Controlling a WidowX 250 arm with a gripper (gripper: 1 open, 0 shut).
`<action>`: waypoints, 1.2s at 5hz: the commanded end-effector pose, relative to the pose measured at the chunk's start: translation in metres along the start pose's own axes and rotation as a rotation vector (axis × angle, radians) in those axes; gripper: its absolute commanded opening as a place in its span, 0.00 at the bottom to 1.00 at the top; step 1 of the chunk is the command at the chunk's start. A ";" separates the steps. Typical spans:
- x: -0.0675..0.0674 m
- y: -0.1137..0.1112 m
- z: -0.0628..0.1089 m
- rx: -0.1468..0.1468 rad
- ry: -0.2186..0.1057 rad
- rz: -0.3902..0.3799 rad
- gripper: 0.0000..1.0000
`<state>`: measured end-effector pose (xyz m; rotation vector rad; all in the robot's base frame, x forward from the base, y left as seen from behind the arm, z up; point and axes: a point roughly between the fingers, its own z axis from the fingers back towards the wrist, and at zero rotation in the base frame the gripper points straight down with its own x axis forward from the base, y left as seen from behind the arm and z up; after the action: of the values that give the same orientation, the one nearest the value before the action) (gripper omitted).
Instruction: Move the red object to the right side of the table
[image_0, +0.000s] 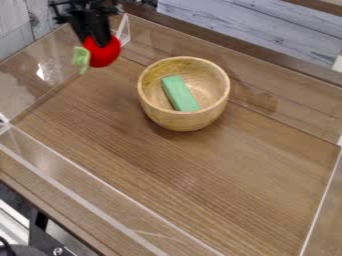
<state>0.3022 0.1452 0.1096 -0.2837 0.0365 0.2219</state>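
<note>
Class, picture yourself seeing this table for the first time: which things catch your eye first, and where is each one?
At the far left corner, the gripper is shut on the red object, which stands out brightly against the brown table. Near the middle sits a wooden bowl with a green block lying inside it.

Black fingers (94, 33) pointing steeply down, clamped together

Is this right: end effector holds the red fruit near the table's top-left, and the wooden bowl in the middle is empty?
Not quite. The wooden bowl isn't empty: the camera view shows a green block lying in it. The rest stands: the end effector holds the red fruit near the table's top-left.
</note>
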 end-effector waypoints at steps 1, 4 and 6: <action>-0.006 -0.021 0.012 0.028 -0.064 -0.054 0.00; -0.008 -0.047 0.002 0.037 -0.054 -0.160 0.00; -0.021 -0.120 -0.006 0.032 -0.064 -0.230 0.00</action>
<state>0.3060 0.0274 0.1181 -0.2593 0.0117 0.0051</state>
